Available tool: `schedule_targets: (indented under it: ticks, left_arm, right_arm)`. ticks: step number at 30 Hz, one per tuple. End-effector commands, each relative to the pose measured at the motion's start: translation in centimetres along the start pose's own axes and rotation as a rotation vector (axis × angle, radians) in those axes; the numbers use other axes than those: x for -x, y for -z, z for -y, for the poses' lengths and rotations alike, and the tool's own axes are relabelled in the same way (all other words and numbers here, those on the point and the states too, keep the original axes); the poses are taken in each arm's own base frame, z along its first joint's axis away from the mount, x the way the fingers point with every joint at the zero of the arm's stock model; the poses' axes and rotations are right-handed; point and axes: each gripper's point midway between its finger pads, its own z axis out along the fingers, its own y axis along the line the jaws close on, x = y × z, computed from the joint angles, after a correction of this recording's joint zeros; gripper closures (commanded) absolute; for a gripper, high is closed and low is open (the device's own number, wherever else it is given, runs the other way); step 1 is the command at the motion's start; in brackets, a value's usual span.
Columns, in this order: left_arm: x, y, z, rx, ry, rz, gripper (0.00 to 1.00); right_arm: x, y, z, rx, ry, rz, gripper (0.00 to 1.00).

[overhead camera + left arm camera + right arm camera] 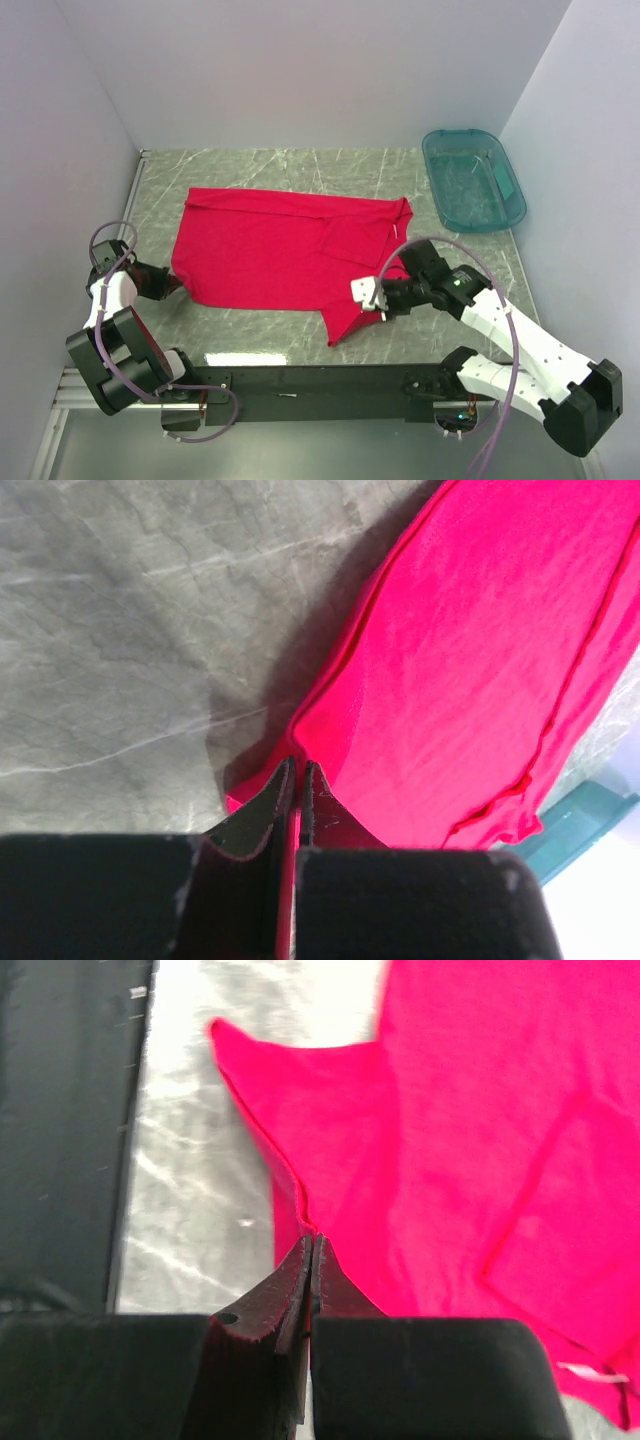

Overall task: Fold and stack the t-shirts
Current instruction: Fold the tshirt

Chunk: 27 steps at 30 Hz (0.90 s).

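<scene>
Red shirt spread flat on the table, pinched by both claws.

The shirt lies mid-table with its long axis running left to right in the top view: hem to the left, collar to the right, toward the teal bin in the far right corner. One sleeve sticks out toward the near edge, and a flap lies folded over the body near the collar end. A small white tag shows by the collar, too small to read; no other writing is visible. The left claw is closed on the shirt's near left corner, with red cloth caught between its fingers. The right claw is closed on the raised edge of the near sleeve.
</scene>
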Motion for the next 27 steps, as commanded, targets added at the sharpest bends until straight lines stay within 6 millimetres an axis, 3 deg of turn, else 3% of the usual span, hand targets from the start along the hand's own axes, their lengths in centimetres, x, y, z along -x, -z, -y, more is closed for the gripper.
schedule_targets:
  ticks: [1, 8, 27]
  left_arm:
    - [0.7, 0.9, 2.3, -0.082, 0.002, 0.020, 1.00]
    - [1.5, 1.1, 3.7, -0.112, 0.022, 0.024, 1.00]
    - [3.9, 0.6, 5.7, -0.119, 0.064, 0.045, 0.99]
  right_arm:
    - [1.9, 1.2, 3.6, -0.110, -0.023, 0.051, 1.00]
    - [2.7, 2.9, 7.5, -0.258, -0.055, 0.044, 1.00]
    - [4.4, 6.7, 11.7, -0.449, -0.052, 0.054, 1.00]
